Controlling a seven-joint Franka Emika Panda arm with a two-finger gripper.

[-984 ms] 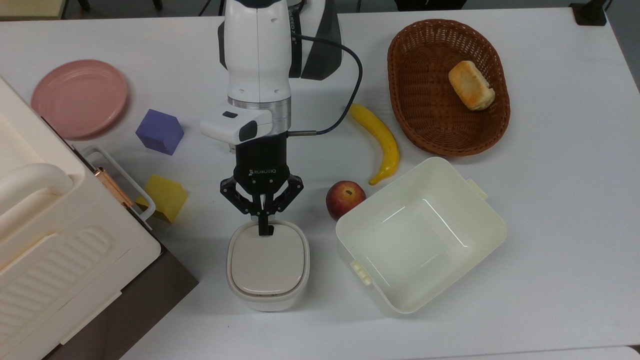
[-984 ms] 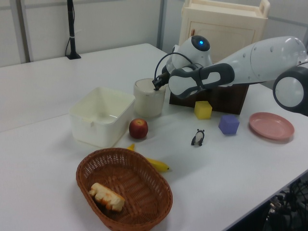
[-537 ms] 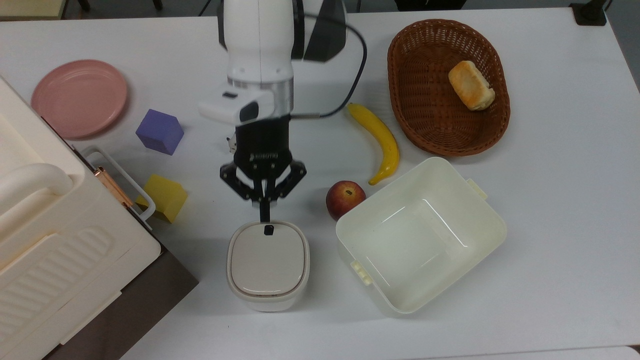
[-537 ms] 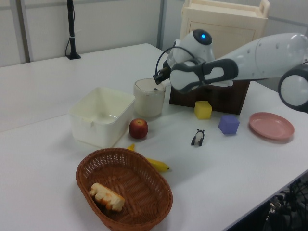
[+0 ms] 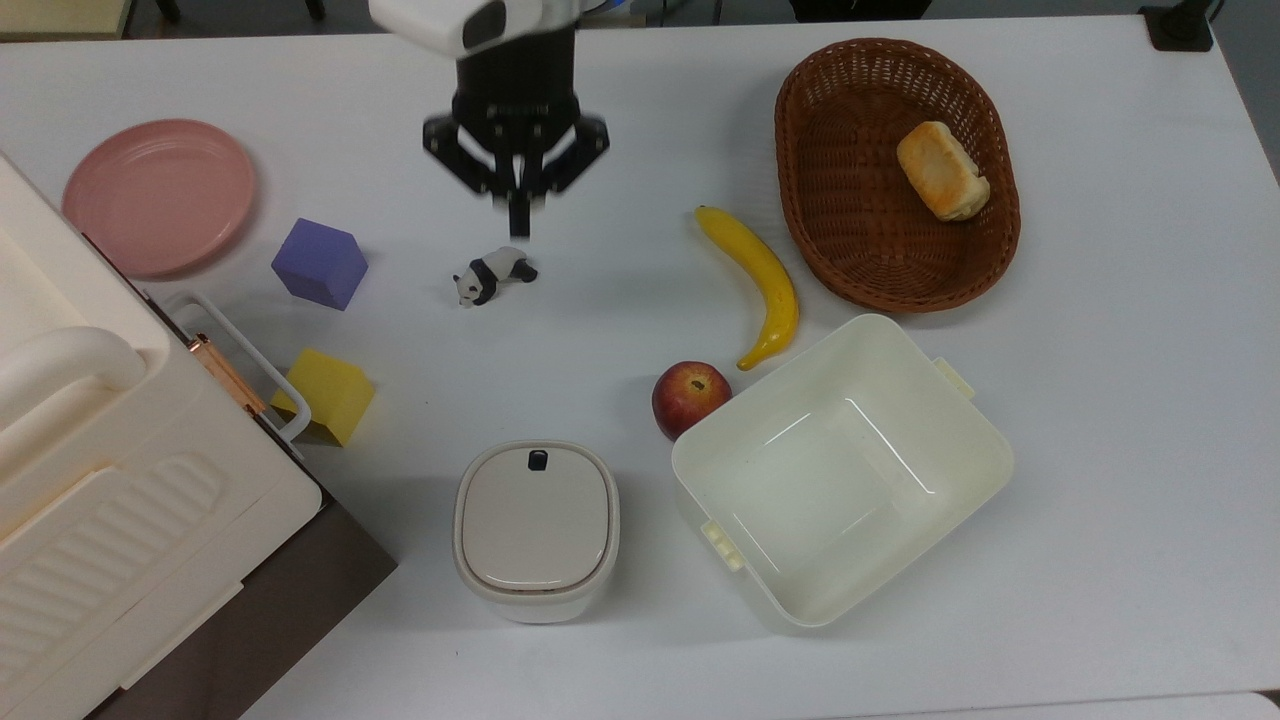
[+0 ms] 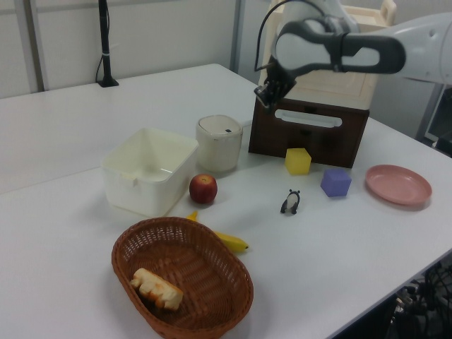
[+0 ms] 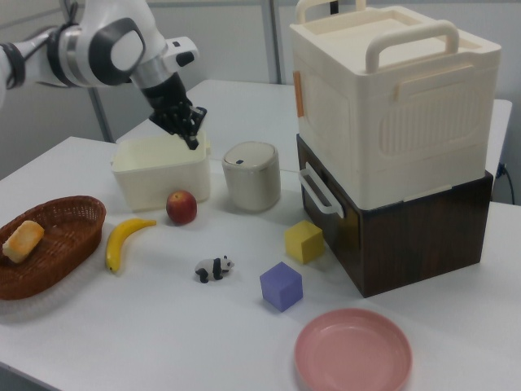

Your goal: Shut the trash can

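- Evidently done, or close to it: lid (image 5: 535, 523) lay flat on trash can (image 5: 536, 590) w/ no gap visible at rim in top view; black button (image 5: 538, 459) sat at lid edge nearest gripper.
- Found trash can standing upright on table (image 5: 1100, 400), between big cream box (image 5: 110, 520) on the top view's left and lidless tub (image 5: 840, 470) on the top view's right; apart from both.
- Saw gripper (image 5: 518, 225) raised well clear of can, up near top of the top view, above panda figurine (image 5: 492, 274); nothing touching lid.
- Read fingers as pinched together to 1 narrow tip, carrying nothing; same look in right view, gripper (image 7: 192, 140) hanging in front of tub.
- In left view, noted gripper (image 6: 263, 95) high over table, in front of box, well above can (image 6: 219, 143).
- Judged remaining work as nil or minimal: at most a check that latch caught, which can't be told from lid's look alone.
- Left untouched around can: apple (image 5: 690, 398) just beside tub, banana (image 5: 757, 282), basket (image 5: 800, 120) w/ bread (image 5: 941, 170), 2 blocks, purple (image 5: 319, 263) and yellow (image 5: 331, 394), plus pink plate (image 5: 158, 196).
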